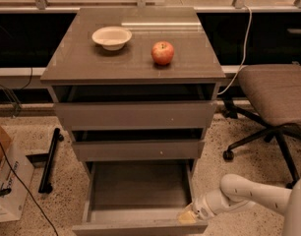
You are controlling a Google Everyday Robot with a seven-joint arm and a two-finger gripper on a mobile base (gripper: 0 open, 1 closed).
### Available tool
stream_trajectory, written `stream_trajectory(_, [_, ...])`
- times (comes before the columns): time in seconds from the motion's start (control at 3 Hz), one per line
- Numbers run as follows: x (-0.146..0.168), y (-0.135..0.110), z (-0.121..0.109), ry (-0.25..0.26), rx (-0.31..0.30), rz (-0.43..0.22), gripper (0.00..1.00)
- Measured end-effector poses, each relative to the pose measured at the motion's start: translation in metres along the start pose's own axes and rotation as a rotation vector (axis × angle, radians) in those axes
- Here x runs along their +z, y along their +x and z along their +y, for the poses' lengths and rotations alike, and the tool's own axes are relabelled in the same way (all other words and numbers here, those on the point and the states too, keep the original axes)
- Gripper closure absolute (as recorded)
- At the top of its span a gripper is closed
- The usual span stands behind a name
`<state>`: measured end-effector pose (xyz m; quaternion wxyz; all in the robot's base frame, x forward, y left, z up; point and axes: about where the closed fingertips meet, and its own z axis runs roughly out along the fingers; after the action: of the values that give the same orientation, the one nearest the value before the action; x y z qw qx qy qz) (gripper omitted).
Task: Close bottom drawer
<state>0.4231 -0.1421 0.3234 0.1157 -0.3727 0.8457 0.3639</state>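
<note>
Two bits of clutter on the far left of the speckled floor: a brown cardboard box and a long black bar lying flat beside the cabinet.

Next over is the grey-brown three-drawer cabinet. On its tabletop sit a shallow white bowl and, just to its right but not touching, a red apple. The tall-fronted top drawer and the middle drawer are each out a crack, with a dark gap above the front.

The bottom drawer, a wide shallow grey box with a plain flat front, is pulled way out toward the camera. Its front panel faces the camera with the long axis running left to right, and the open top points straight up, so the bare floor of the box is easy to see.

The pincer is at the drawer's front right corner, right on the top edge of the front panel, and looks to be touching it. Can't tell if it's clenched or released. The white arm reaches in from the lower right.

Furthest right is a brown padded office chair on a black wheeled base.
</note>
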Motion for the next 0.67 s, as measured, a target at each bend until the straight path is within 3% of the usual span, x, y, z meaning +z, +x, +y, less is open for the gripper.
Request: stream_trajectory(0.67, [0.053,0.044,-0.024,-0.094,0.119,-0.006,1.00])
